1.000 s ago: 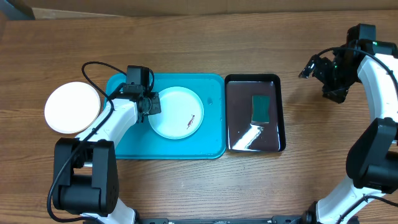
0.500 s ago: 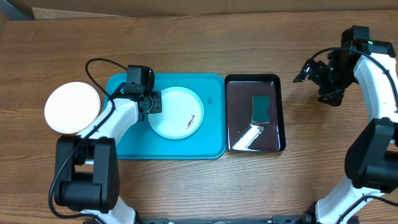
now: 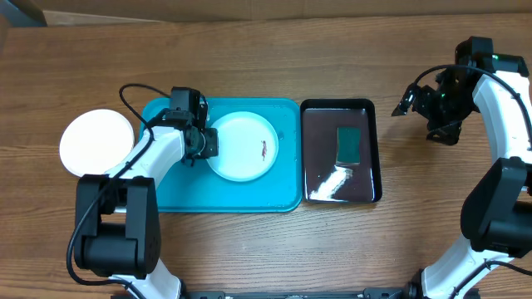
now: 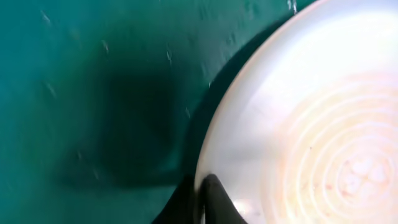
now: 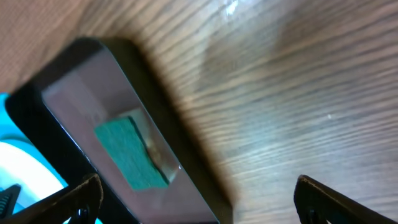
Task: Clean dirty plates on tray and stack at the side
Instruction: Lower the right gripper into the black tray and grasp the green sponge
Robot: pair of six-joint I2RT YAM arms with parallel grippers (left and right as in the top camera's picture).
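A: Regarding left gripper [image 3: 207,143]?
B: Clamped on the left rim of the smeared plate [image 3: 243,148], inside the turquoise tray [image 3: 170,189].
A: And right gripper [image 5: 196,183]?
B: Spread wide, gripping nothing, over the wooden table [image 3: 424,199], right of the black tray [image 3: 320,141].

We log two matching arms. Left arm [image 3: 160,158]: white moulded shells, black joint housings, and a bulky black base column [image 3: 112,237]. A thin black cable [image 3: 122,93] loops out near its wrist. Left claw [image 3: 206,142]: black; the wrist view shows a dark, tapered fingertip [image 4: 211,196]. Right arm [image 3: 509,108]: the same white shells and black joints, with a small green light [image 3: 499,58] near the top housing. Right claw [image 3: 409,94]: black, with dark, slim, flat-edged fingertips [image 5: 78,194].
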